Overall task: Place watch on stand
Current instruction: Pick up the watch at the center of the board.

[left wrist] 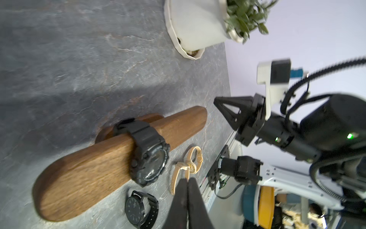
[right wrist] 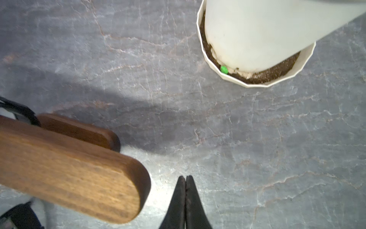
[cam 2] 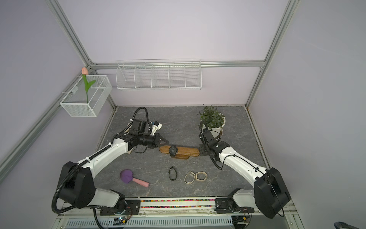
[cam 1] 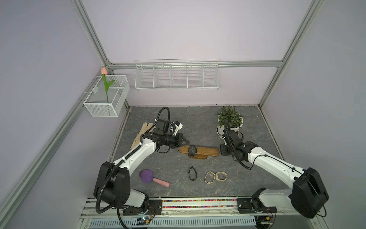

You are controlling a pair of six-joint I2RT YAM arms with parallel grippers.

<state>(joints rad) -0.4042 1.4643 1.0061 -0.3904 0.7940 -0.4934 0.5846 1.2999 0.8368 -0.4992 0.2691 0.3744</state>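
Right, nearest me three watches lie loose on the table (cam 1: 198, 123): a slim black one (cam 1: 192, 173) and two beige ones (cam 1: 210, 177) (cam 1: 221, 176) touching each other. Beyond them the stand (cam 1: 208, 151) carries the chunky black watch (cam 1: 192, 150), strapped around the bar above the base. Both pincers are pinched shut on nothing: the left gripper (cam 1: 187, 141) sits just off the bar's left end and the right gripper (right wrist: 185, 178) just beside the other end. I judge the placing not yet done, with the loose beige watches still left. I'd draw the left arm straight back, never sideways, since a knock on that overhanging end could swivel the stand. Farther back, the potted plant (cam 1: 229, 119) crowds the right arm, so I'd lift first.
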